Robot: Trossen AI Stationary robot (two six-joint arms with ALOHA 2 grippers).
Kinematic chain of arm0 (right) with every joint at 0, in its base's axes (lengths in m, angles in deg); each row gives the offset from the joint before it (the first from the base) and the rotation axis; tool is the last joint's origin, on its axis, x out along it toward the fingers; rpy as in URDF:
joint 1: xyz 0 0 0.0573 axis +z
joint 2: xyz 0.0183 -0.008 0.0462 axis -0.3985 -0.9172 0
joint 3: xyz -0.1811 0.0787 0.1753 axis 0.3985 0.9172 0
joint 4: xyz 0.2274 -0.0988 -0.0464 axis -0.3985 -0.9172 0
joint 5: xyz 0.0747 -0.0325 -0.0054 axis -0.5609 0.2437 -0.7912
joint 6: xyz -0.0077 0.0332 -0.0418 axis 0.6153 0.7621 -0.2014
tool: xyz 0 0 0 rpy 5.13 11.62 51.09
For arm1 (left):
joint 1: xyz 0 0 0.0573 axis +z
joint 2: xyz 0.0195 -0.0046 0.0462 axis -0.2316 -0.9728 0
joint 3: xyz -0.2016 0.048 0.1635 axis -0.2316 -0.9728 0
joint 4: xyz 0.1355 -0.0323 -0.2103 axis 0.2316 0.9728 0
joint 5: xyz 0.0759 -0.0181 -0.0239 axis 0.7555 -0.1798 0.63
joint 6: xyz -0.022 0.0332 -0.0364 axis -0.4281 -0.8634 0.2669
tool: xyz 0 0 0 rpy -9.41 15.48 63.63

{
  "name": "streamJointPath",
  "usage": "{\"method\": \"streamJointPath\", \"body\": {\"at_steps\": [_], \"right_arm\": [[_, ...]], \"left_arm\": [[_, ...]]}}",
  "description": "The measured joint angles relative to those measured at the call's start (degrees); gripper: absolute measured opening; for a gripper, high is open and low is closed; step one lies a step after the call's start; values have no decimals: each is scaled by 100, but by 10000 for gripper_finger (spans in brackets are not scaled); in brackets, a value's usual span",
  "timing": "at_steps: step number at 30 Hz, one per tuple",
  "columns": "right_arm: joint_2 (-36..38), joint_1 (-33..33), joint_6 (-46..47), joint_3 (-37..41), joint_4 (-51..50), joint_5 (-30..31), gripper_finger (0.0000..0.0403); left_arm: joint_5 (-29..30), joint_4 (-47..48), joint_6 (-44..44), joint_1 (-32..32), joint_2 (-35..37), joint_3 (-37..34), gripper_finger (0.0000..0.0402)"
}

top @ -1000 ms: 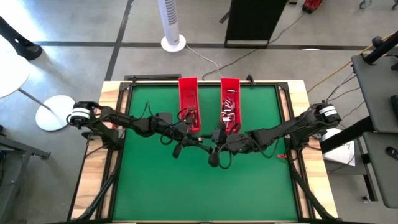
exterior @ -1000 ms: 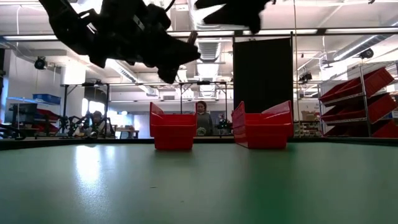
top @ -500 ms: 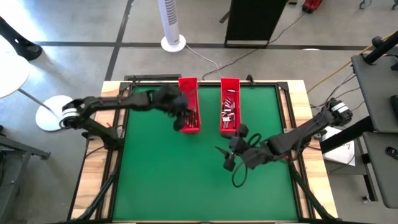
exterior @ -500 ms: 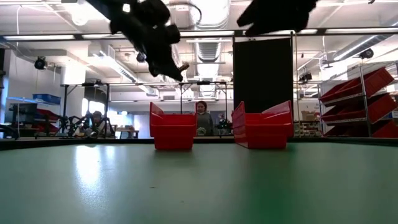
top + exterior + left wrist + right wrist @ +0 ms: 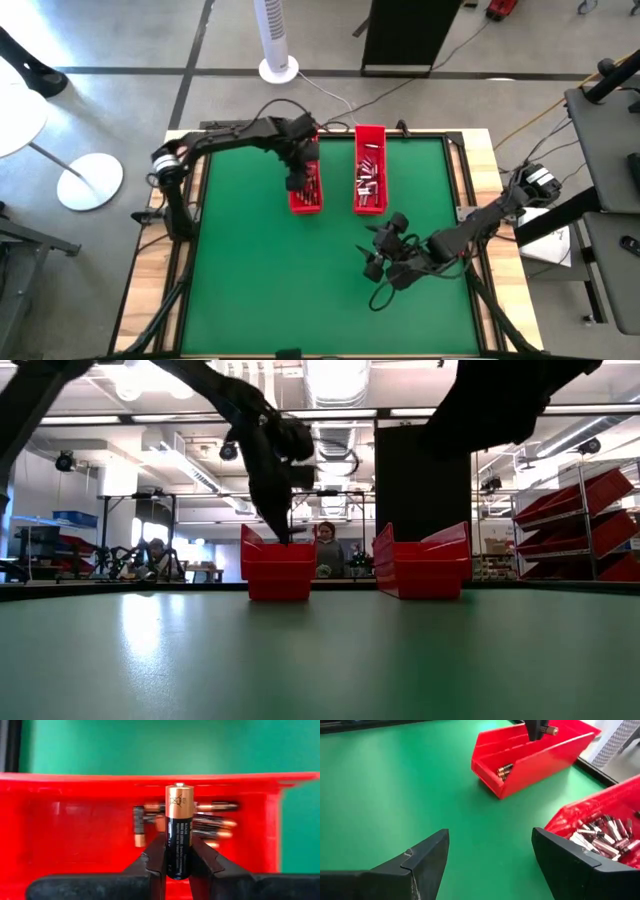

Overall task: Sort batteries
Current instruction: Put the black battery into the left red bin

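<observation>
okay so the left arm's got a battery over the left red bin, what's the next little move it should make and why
Probably open the left gripper and let go. It is shut on a black and copper battery and hangs over the left red tray, where a few like batteries already lie. Lowering a touch first may soften the drop. The right gripper waits open over the green mat.

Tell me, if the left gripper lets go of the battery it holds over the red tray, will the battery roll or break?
The battery is a smooth, rigid cylinder, so it would probably roll a little, not break. The left gripper holds it above the left tray, whose walls should stop it. The black casing looks glossy, so probably slippery.
</observation>
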Motion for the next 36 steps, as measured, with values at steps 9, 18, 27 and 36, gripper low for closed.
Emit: {"method": "streamJointPath", "body": {"at_steps": [9,18,27,36], "right_arm": [[-1,94,112,0,-67,0,277],[-2,94,293,0,-92,-2,262],[-2,105,365,0,-83,-4,262],[-4,131,435,0,-88,-13,271]], "left_arm": [[259,139,-67,416,-804,515,33],[401,214,-297,423,-1279,726,35],[765,174,-368,419,-1556,729,36],[829,157,-469,348,-1727,713,37]]}}
